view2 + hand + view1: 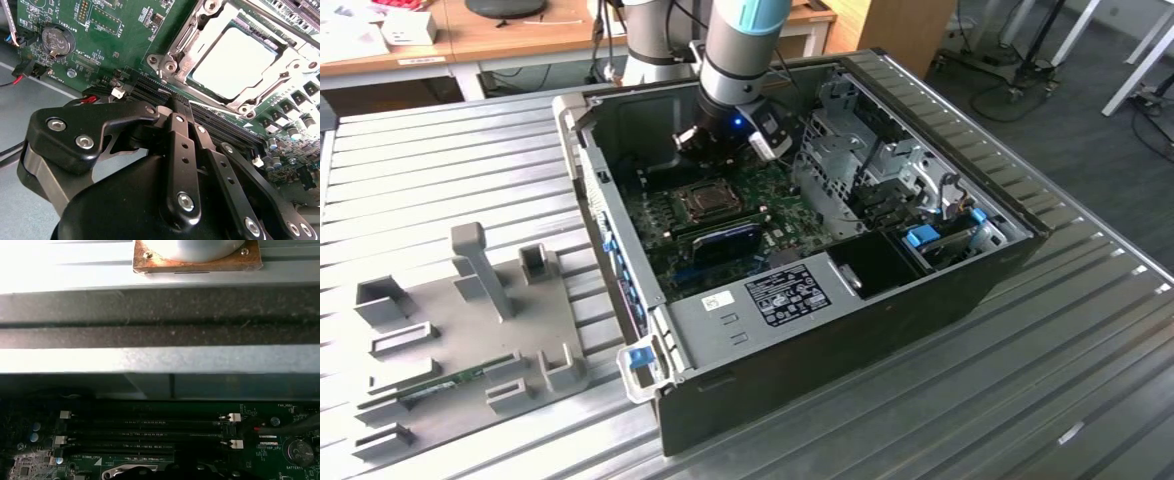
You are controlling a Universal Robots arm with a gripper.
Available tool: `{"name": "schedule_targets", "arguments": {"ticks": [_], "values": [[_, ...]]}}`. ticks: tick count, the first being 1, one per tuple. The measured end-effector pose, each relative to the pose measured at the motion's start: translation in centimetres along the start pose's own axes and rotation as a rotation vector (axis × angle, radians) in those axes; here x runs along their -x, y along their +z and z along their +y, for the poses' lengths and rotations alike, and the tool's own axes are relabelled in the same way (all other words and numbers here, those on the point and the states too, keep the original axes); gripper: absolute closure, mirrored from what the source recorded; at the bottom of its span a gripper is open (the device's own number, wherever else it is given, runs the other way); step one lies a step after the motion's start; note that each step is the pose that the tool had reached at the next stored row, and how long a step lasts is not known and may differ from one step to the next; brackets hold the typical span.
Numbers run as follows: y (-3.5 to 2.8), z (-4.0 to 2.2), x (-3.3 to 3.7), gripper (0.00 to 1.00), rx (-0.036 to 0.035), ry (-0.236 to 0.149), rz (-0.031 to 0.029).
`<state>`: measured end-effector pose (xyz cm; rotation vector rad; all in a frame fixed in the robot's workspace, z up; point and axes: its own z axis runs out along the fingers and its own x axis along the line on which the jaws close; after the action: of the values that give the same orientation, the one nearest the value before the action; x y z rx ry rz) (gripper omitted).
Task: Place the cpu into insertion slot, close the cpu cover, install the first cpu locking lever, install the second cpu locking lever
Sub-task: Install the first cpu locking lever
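The cpu (235, 55) lies flat in the insertion slot (708, 203), its pale silver top showing through the window of the cpu cover (182, 47). The cover lies down over it. A thin metal locking lever (260, 87) runs along the cover's edge nearest the gripper. My gripper (170, 102) hangs inside the open computer case (987, 270), just off the socket's edge and over the black memory slots (150, 87). Its black fingers (176, 125) are drawn together with nothing between them. In the exterior view the gripper (710, 150) sits just behind the socket.
The case lies on its side on a ribbed metal table (454, 160). A silver drive cage (854, 150) stands at the exterior view's right of the socket. Red and black cables (20, 75) and a coin battery (54, 40) lie near the board's edge. A grey fixture plate (467, 320) stands outside the case.
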<state>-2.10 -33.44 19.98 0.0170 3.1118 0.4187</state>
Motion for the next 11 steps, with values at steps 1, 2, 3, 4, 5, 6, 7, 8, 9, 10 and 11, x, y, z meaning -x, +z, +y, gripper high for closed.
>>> {"name": "schedule_targets", "arguments": {"ticks": [1, 2, 3, 4, 5, 6, 7, 8, 9, 10, 11], "values": [[0.03, -0.01, 0.01, 0.90, -0.0015, 0.000, 0.0001], [0.05, -0.02, 0.01, 0.90, -0.0032, 0.000, 0.0000], [0.09, -0.02, 0.02, 0.90, -0.0046, 0.000, 0.0000], [0.12, -0.03, 0.02, 0.90, -0.0061, 0.000, -0.0001], [0.16, -0.04, 0.02, 0.90, -0.0076, 0.000, 0.0000], [0.20, -0.05, 0.02, 0.90, -0.0091, 0.000, 0.0000], [0.25, -0.06, 0.02, 0.90, -0.0105, 0.000, 0.0000], [0.28, -0.06, 0.03, 0.90, -0.0125, 0.000, 0.0000], [0.32, -0.06, 0.03, 0.90, -0.0149, 0.000, 0.0000], [0.36, -0.05, 0.03, 0.90, -0.0171, 0.000, -0.0002], [0.40, -0.03, 0.03, 0.90, -0.0193, 0.000, -0.0002]]}}
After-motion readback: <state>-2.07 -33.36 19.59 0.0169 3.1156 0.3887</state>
